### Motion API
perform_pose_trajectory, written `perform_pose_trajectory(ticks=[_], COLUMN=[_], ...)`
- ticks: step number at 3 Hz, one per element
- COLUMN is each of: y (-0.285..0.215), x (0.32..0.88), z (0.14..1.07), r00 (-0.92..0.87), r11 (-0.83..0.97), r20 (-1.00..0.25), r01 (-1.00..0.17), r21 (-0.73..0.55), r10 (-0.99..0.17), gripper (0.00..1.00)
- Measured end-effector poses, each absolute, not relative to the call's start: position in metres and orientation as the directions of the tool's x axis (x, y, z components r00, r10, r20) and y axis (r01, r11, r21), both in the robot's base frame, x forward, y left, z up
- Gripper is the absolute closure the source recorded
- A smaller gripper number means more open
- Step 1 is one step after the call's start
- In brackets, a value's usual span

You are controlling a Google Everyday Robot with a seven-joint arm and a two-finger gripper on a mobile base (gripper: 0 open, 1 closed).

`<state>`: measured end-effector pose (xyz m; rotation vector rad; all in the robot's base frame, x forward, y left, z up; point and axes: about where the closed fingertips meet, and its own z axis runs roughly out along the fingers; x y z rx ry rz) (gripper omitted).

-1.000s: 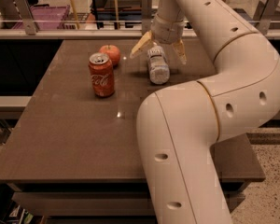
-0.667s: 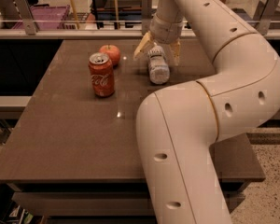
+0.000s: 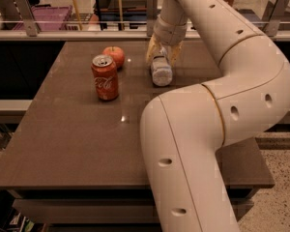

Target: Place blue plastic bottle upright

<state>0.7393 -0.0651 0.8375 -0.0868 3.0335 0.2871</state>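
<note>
The blue plastic bottle (image 3: 161,74) lies on its side on the brown table (image 3: 77,139), its bottom end facing me. My gripper (image 3: 163,58) reaches down from above over the bottle's far end. Its yellowish fingers (image 3: 151,50) stand on either side of the bottle and press against it. The bottle still rests on the table. Its cap is hidden behind the gripper.
A red Coca-Cola can (image 3: 105,77) stands upright left of the bottle. A red apple (image 3: 114,56) sits behind the can. A rail with posts (image 3: 87,33) runs along the table's far edge. My large white arm (image 3: 222,110) covers the right side of the table.
The fingers have drawn inward from a wide spread to the bottle's sides. The bottle has shifted slightly to the left, still lying.
</note>
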Motion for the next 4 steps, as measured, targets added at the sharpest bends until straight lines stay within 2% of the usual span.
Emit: perform_pose_trajectory(ticks=[1, 2, 4], y=[-0.0632, -0.0622, -0.0622], x=[0.7427, 0.7443, 0.7444], z=[0.8350, 0.8347, 0.8356], r00=[-0.993, -0.993, -0.993], r11=[0.980, 0.980, 0.980], r20=[-0.106, -0.110, -0.110], r01=[-0.066, -0.066, -0.066], r21=[0.187, 0.188, 0.188], r10=[-0.046, -0.046, -0.046], gripper=[0.95, 1.00, 1.00])
